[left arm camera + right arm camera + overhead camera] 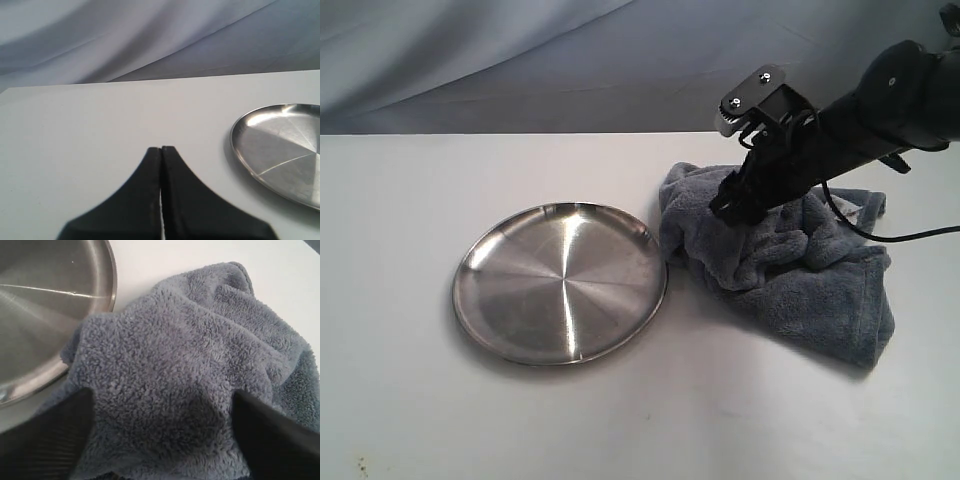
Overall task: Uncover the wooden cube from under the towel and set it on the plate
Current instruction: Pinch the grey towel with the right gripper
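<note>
The blue-grey towel [790,265] lies bunched on the table just right of the steel plate [560,280]. My right gripper [732,208] is down on the towel's left part, open, its two fingers spread wide over a hump of cloth [165,405]. The plate's rim [107,287] shows beside the towel in the right wrist view. The wooden cube is hidden. My left gripper [161,150] is shut on nothing, above bare table left of the plate [280,150]; it is outside the exterior view.
A white table [400,400] carries everything. A grey cloth backdrop [520,60] hangs behind it. The right arm's black cable [880,235] trails over the towel's right side.
</note>
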Robot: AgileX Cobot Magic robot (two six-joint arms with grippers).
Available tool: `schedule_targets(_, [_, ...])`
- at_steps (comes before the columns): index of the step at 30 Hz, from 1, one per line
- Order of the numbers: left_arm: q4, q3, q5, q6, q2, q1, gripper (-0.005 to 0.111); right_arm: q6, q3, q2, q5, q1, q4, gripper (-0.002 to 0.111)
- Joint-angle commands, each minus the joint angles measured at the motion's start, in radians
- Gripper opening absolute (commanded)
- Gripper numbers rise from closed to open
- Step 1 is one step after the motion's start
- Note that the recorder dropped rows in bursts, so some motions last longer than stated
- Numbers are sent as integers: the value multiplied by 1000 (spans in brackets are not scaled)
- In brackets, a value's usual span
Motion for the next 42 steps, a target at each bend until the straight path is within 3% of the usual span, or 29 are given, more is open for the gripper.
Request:
schedule_targets(1, [-4, 4, -6, 0, -5, 2, 0, 3, -7, -1, 12, 24, -23, 105])
schedule_targets(26, [-4, 4, -6, 0, -5, 2, 0, 26, -7, 82, -32, 35, -54, 102])
schedule_targets(29, [-4, 4, -6, 0, -5, 2, 0, 31, -7, 93, -39, 35, -54, 91])
schedule_targets(31, [-4, 4, -6, 0, -5, 2, 0, 31, -7, 93, -39, 35, -54, 74])
schedule_targets(36, [-4, 4, -6, 0, -5, 2, 0, 31, -7, 93, -9, 35, -54, 16])
schedule_targets(38, [-4, 4, -6, 0, -5, 2, 0, 31, -7, 93, 14, 35, -54, 0])
schedule_targets(42, [-4, 4, -6, 0, -5, 2, 0, 31, -7, 87, 52, 35, -52, 0])
